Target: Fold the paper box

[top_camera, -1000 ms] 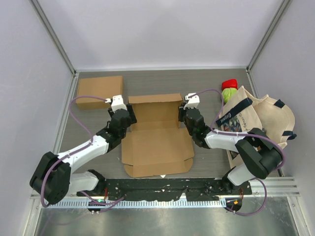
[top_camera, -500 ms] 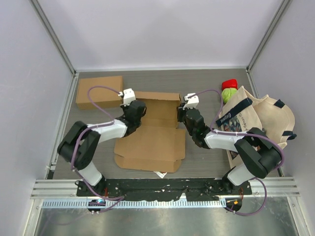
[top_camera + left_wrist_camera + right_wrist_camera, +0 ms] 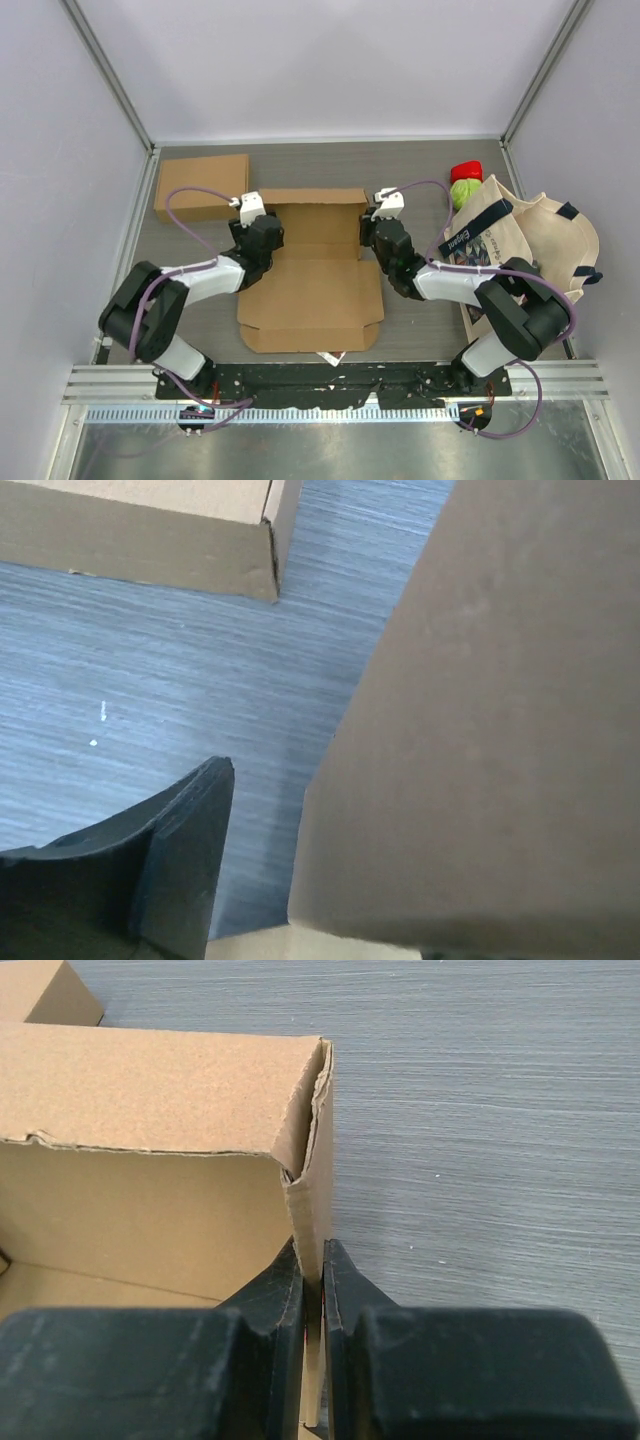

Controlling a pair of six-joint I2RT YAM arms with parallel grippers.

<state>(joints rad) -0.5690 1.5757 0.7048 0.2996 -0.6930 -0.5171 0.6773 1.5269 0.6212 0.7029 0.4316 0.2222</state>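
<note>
The box [image 3: 312, 285] is lying at the table's centre. Its right wall [image 3: 314, 1200] is being pinched by the closed right gripper [image 3: 312, 1278], probably to hold the fold upright. The left gripper [image 3: 268, 236] is being held open beside the left wall [image 3: 480, 730], gripping nothing. Nothing is being shown inside the box. A bag [image 3: 530, 235] is lying at three o'clock.

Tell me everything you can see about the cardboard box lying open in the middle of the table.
The paper box is plain brown cardboard, half folded: its base lies flat on the grey table, its far wall and right wall stand upright, and its near flaps lie flat. The right claw pinches the right wall's edge. The left claw sits open at its left flap.
</note>
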